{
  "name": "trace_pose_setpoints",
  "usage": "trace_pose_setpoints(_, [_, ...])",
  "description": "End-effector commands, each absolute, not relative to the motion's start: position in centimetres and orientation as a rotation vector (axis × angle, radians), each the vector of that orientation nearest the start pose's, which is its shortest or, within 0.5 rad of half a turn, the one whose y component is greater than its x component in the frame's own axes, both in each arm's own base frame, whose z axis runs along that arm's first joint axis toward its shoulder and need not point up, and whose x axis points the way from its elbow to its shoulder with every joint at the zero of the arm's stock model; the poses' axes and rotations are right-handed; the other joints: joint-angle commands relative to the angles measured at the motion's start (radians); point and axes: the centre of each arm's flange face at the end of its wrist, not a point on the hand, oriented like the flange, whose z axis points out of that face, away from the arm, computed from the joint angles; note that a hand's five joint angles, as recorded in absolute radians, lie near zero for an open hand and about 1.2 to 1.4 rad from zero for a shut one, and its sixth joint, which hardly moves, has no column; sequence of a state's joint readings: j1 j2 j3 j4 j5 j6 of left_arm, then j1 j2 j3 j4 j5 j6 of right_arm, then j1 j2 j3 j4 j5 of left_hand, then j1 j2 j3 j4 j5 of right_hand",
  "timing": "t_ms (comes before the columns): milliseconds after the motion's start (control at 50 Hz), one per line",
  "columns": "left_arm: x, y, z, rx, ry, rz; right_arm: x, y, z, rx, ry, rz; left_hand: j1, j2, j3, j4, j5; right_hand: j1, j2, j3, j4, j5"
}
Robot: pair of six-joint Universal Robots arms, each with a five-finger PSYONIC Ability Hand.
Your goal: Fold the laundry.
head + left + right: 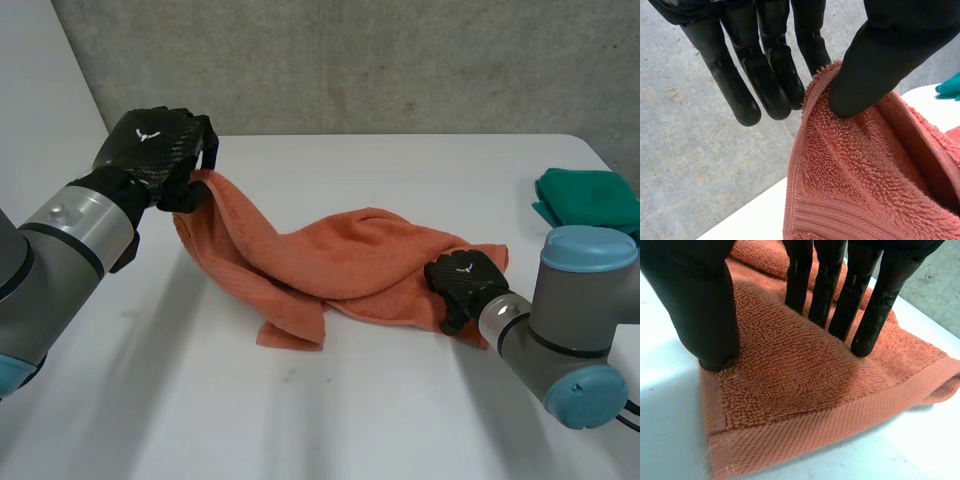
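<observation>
From where I stand, the orange towel [350,260] lies stretched across the middle of the white table [400,430]. Its long axis runs from the far-left part of the table toward the right edge, sagging in loose folds between the two hands.

The left hand [155,145] hangs above the table near the far-left side with one end of the towel lifted off the surface. In its wrist view the thumb [875,70] nips the towel's hem against the nearest of its straight fingers [812,50], so it has a real hold on that edge.

The right hand [462,280] sits low at the opposite end, toward the right edge. Its straight fingers and thumb stand on the towel's corner and press it flat to the table; nothing is curled round the cloth.

A folded green cloth [590,200] rests well apart at the far-right corner.

I'd judge the fold turns on that axis. The raised end is already held and the pinned corner is not yet gripped, so the right hand would grip its end and lift it while the left hand keeps its end raised.
</observation>
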State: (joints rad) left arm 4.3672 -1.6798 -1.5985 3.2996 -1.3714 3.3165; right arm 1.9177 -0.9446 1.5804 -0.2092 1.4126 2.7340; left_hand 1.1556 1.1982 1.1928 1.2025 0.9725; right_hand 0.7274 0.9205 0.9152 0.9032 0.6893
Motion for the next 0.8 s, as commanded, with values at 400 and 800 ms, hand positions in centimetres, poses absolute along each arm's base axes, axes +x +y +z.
trace_pose_setpoints(400, [-24.2,-25.0,31.1,0.812,2.149,-2.487,22.9,-28.0,26.6,-1.200,2.161,-1.912,0.241,0.198,0.203,0.194,0.249,0.669,0.476,0.481,0.493,0.532])
trace_pose_setpoints(800, [-24.0,-24.7,22.9,1.263,2.174,-1.882,20.8,-26.2,23.5,-1.687,2.429,-1.353,0.241,0.198,0.203,0.194,0.249,0.669,0.476,0.481,0.493,0.532])
